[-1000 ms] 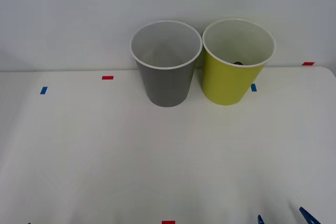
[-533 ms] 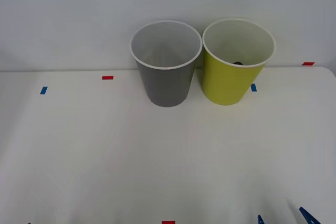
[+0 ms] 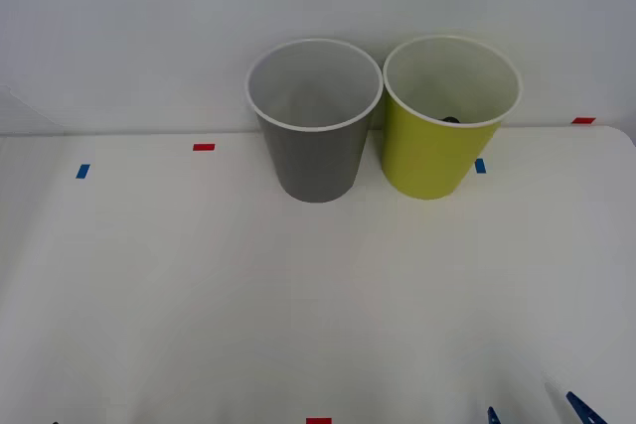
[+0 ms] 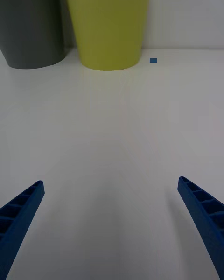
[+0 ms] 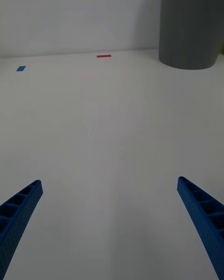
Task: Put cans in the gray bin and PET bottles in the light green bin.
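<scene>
The gray bin and the light green bin stand upright side by side at the back of the white table, nearly touching. A small dark round spot shows inside the light green bin behind its front rim; the PET bottles are otherwise hidden. Cans are out of view, and what shows of the gray bin's inside is bare. My right gripper is open over bare table, well short of the light green bin; its tips peek in at the front right edge. My left gripper is open, the gray bin far ahead of it.
Small tape marks lie on the table: red, blue, blue beside the light green bin, red at the far right, red at the front edge. A white wall rises right behind the bins.
</scene>
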You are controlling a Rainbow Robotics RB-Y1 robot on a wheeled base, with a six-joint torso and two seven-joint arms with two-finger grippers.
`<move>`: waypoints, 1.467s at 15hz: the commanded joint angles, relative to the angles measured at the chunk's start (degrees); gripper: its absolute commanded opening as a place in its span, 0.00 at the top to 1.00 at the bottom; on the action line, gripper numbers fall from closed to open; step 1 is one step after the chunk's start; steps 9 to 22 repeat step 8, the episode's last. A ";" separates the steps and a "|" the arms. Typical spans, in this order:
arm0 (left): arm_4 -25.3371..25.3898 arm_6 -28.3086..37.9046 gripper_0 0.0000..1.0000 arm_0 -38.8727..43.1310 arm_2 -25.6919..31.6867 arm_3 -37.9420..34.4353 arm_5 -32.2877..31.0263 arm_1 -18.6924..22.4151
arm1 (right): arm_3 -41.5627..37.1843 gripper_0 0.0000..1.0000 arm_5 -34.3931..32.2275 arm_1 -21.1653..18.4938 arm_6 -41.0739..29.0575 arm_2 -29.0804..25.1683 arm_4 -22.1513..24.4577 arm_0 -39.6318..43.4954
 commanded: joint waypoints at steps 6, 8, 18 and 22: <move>0.00 0.00 0.00 0.00 0.00 0.00 0.00 0.00 | 0.00 0.00 0.00 0.00 0.00 0.00 0.00 0.00; 0.00 0.00 0.00 0.00 0.00 0.00 0.00 0.00 | 0.00 0.00 0.00 0.00 0.00 0.00 0.00 0.00; 0.00 0.00 0.00 0.00 0.00 0.00 0.00 0.00 | 0.00 0.00 0.00 0.00 0.00 0.00 0.00 0.00; 0.00 0.00 0.00 0.00 0.00 0.00 0.00 0.00 | 0.00 0.00 0.00 0.00 0.00 0.00 0.00 0.00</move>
